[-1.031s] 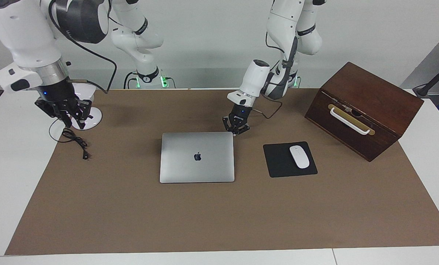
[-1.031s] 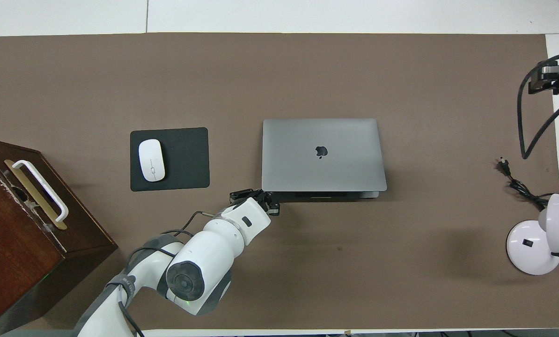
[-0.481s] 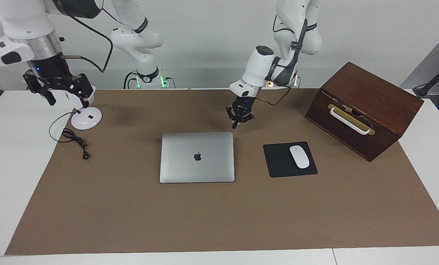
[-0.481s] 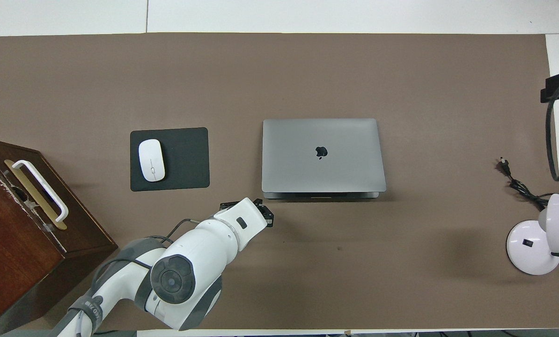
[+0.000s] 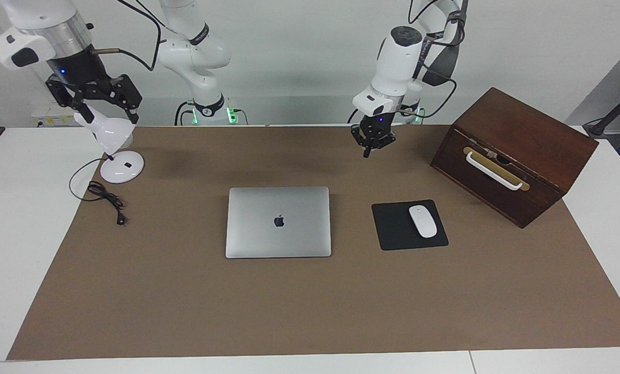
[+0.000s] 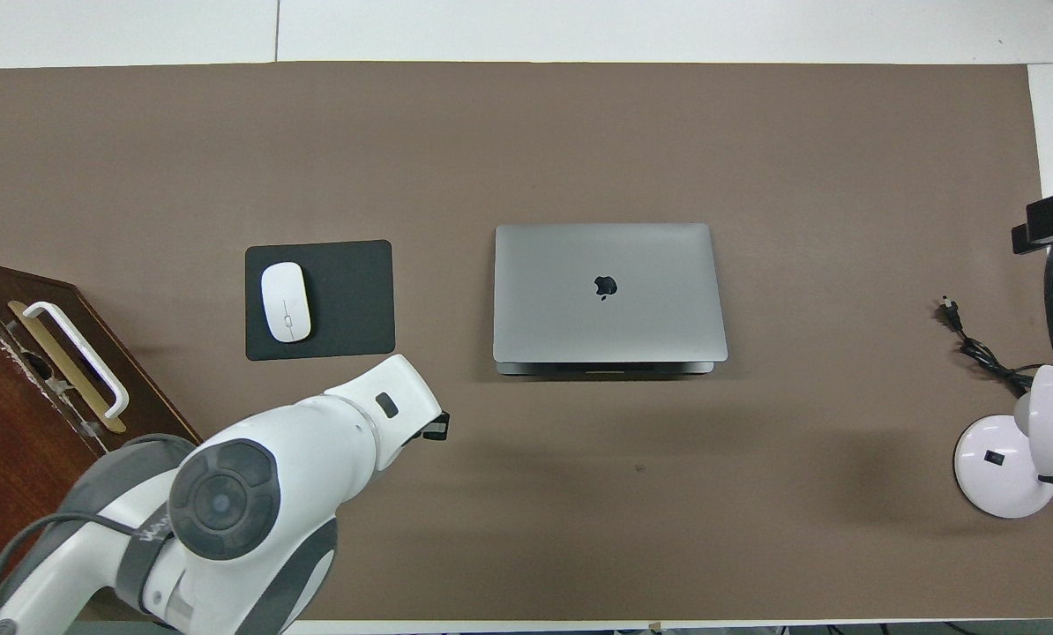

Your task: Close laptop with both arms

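Observation:
The silver-grey laptop (image 5: 279,222) lies shut and flat in the middle of the brown mat, apple logo up; it also shows in the overhead view (image 6: 608,291). My left gripper (image 5: 372,143) hangs in the air over the mat's edge by the robots, apart from the laptop; in the overhead view its wrist hides most of it (image 6: 434,428). My right gripper (image 5: 94,98) is open and empty, raised over the white desk lamp at the right arm's end of the table. Only its edge shows in the overhead view (image 6: 1051,225).
A black mouse pad (image 5: 393,228) with a white mouse (image 5: 423,222) lies beside the laptop toward the left arm's end. A dark wooden box (image 5: 517,150) with a white handle stands past it. A white lamp (image 5: 118,166) and its black cable (image 5: 107,200) sit at the right arm's end.
My left gripper has lifted from the laptop's corner nearest the robots and drawn back toward its base. My right gripper has risen above the lamp. The laptop has not moved.

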Controlling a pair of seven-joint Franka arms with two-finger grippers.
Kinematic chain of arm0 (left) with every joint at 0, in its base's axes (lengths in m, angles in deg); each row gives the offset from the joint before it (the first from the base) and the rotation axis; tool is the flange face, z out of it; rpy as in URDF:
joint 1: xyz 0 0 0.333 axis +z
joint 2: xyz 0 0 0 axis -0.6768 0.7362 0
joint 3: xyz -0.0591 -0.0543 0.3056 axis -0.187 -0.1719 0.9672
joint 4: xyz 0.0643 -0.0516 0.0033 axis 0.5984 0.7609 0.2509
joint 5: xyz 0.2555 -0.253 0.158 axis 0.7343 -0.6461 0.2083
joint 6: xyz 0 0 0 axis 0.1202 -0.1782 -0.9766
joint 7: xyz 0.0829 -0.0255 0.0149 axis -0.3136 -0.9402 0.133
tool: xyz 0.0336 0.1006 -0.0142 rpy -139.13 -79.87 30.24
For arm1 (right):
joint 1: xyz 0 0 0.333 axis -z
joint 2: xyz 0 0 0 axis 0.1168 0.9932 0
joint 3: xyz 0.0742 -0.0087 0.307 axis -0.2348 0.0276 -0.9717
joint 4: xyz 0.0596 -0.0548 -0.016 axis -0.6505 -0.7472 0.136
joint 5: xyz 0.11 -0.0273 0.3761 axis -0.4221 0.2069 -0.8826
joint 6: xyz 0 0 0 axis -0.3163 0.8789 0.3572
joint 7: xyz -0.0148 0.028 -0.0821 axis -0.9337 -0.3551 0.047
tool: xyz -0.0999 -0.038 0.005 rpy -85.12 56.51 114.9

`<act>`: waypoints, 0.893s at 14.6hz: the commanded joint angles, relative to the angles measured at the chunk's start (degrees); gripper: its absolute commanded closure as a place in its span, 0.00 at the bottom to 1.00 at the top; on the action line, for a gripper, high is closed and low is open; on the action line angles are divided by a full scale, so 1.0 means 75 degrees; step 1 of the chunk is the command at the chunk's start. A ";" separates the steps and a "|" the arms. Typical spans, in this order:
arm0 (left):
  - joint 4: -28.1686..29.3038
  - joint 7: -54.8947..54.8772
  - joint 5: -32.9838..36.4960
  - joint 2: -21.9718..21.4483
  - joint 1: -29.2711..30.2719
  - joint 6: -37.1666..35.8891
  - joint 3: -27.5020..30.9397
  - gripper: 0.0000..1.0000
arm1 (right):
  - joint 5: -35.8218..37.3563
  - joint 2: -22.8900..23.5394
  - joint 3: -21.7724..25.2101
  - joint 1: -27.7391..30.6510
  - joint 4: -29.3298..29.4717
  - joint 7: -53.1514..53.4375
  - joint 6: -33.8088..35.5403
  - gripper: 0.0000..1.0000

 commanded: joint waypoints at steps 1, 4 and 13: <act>-0.0347 -0.0338 0.0160 -0.0357 0.0662 -0.0920 -0.0042 1.00 | -0.0047 -0.0624 -0.0048 0.0128 -0.1184 0.0107 -0.0559 0.00; -0.0768 -0.0806 0.0171 -0.0570 0.1493 -0.1728 -0.0042 0.00 | -0.0034 -0.0708 -0.0072 0.0292 -0.1587 0.0072 -0.0820 0.00; -0.2874 -0.0971 0.0488 0.0131 0.3230 -0.2805 -0.0042 0.00 | -0.0023 -0.0790 -0.0072 0.0480 -0.2384 -0.0127 -0.1536 0.00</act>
